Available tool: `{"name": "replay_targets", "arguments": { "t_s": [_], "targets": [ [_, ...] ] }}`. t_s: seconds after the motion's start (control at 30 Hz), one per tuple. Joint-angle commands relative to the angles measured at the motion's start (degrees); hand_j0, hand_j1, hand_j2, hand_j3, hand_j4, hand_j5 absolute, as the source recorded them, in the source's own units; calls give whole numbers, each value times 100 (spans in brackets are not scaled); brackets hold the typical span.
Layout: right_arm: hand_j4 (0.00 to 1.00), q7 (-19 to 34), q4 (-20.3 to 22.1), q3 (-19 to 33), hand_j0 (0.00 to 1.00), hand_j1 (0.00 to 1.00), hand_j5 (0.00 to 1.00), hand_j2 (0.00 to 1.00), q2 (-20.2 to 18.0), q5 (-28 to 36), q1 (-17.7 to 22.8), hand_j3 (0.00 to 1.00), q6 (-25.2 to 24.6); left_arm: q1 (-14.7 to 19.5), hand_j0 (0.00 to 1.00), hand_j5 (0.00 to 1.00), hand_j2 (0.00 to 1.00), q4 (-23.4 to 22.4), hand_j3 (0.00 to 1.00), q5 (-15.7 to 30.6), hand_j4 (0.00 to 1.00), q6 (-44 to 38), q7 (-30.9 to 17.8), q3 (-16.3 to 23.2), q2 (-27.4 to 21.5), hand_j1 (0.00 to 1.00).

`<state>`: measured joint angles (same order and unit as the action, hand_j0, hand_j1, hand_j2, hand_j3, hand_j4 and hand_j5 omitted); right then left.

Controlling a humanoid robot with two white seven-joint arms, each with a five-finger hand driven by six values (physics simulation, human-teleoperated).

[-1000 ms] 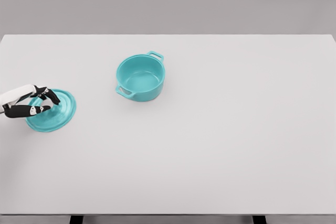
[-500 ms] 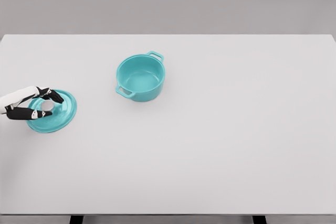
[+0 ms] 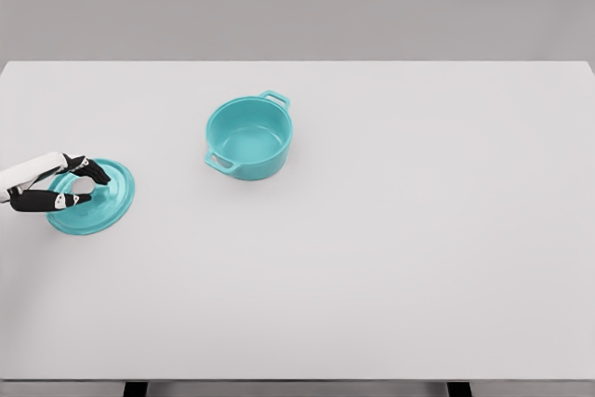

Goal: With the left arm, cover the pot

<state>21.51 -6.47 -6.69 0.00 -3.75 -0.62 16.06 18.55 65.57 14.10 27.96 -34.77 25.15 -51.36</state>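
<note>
Fingers of the left hand [image 3: 58, 185] pinch the lid [image 3: 93, 197] knob, pot [image 3: 249, 137] well apart.

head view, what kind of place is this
Likely a bare simulated test bench, not a kitchen: a plain white table against a blank grey wall, with only a teal pot, its lid, and the robot's left hand.
</note>
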Motion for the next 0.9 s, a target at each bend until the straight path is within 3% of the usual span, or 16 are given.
{"name": "replay_targets", "arguments": {
  "t_s": [0.0, 0.37, 0.73, 0.87],
  "targets": [
    [100, 2, -3, 1, 100, 100, 100, 100, 0, -3, 0, 100, 3, 9, 54, 54, 54, -26, 54, -100, 54, 34, -23, 25, -6, 54],
    [100, 2, 5, 1, 100, 100, 100, 100, 0, -3, 0, 100, 3, -18, 54, 54, 54, -62, 54, -188, 54, 43, -23, 16, 29, 54],
    [100, 2, -3, 1, 100, 100, 100, 100, 0, -3, 0, 100, 3, -18, 74, 74, 74, -149, 74, -197, 74, 34, -23, 16, 29, 74],
    [100, 2, -3, 1, 100, 100, 100, 100, 0, -3, 0, 100, 3, -18, 73, 73, 73, -149, 73, -311, 73, 16, -23, 8, 29, 73]
  ]
}}
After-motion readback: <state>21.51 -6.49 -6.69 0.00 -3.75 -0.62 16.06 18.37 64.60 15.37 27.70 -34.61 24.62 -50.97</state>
